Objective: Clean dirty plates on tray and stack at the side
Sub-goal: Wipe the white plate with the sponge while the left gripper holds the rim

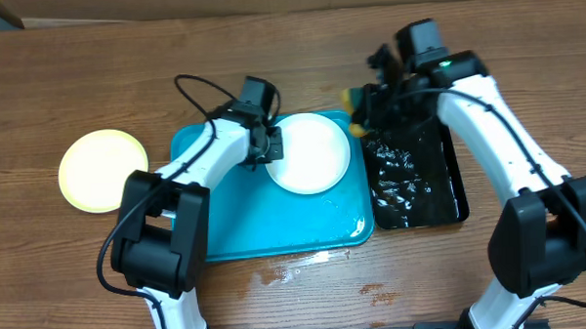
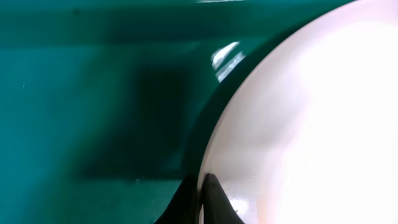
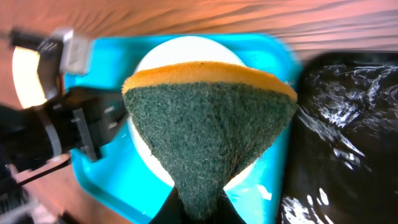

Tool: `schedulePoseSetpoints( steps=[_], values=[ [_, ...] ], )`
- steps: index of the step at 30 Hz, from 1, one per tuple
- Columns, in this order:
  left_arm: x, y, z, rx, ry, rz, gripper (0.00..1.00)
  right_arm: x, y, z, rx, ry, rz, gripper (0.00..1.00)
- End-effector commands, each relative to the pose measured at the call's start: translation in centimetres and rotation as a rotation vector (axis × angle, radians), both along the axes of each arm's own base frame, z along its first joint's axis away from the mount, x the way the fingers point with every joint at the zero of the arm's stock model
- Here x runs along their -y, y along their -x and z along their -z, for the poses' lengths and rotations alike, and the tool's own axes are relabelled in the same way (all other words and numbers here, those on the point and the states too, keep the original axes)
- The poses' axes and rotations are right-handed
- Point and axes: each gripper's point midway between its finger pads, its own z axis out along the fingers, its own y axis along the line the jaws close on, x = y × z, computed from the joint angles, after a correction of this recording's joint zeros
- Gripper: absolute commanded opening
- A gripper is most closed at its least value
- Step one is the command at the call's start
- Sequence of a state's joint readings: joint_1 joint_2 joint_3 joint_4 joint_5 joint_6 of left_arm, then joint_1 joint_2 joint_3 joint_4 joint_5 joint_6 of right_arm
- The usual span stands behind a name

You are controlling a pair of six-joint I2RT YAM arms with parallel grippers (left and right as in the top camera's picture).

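Right wrist view, closest in, has the right gripper (image 3: 198, 208) nipped tight on the narrow end of a sponge (image 3: 208, 130), green scouring face to the camera and a yellow strip along its top. It hangs by the far right corner of the turquoise tray (image 3: 112, 186), just beside the white plate (image 3: 186, 50) lying in that tray. At the plate's left rim the left gripper (image 2: 200, 199) is pinched thin on the edge, so the plate looks pinned for scrubbing. I'd judge the step in hand to be the wipe. The sponge should come down flat on the plate's face and rub small circles inside the rim, lightly enough that the pinned edge doesn't lever the other side up. I can make out no smear from any view, so the whole face wants covering. Room is tight on the right, where the glossy, wet-looking black tray (image 1: 416, 194) sits just beside the turquoise rim, and strokes should stop short of the left fingers. Farther left, well apart on the table (image 1: 43, 281), a yellow-green plate (image 1: 103, 169) lies alone with wood around it for stacking.
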State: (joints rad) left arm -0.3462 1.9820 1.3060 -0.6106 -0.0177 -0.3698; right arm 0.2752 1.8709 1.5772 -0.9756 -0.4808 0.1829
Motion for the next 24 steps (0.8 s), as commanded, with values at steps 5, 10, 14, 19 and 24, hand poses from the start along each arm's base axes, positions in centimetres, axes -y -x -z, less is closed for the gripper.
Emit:
schedulePoseSetpoints(
  steps=[5, 10, 14, 19, 24],
  values=[
    [-1.6, -0.5, -0.3, 0.075, -0.155, -0.083, 0.04, -3.4, 1.9, 2.1, 0.006, 0.161, 0.066, 0.04],
    [-2.3, -0.7, -0.2, 0.071, -0.144, -0.131, 0.04, -4.2, 3.1, 5.4, -0.038, 0.230, 0.262, 0.04],
    [-2.4, -0.7, -0.2, 0.069, -0.141, -0.133, 0.04, -5.4, 4.2, 7.3, -0.066, 0.201, 0.315, 0.04],
    [-2.3, -0.8, -0.2, 0.072, -0.135, -0.138, 0.04, -6.4, 3.2, 9.3, 0.051, 0.169, 0.338, 0.04],
    [-2.3, -0.8, -0.2, 0.071, -0.136, -0.139, 0.04, -4.8, 3.0, 11.3, 0.111, 0.210, 0.440, 0.04]
  ],
)
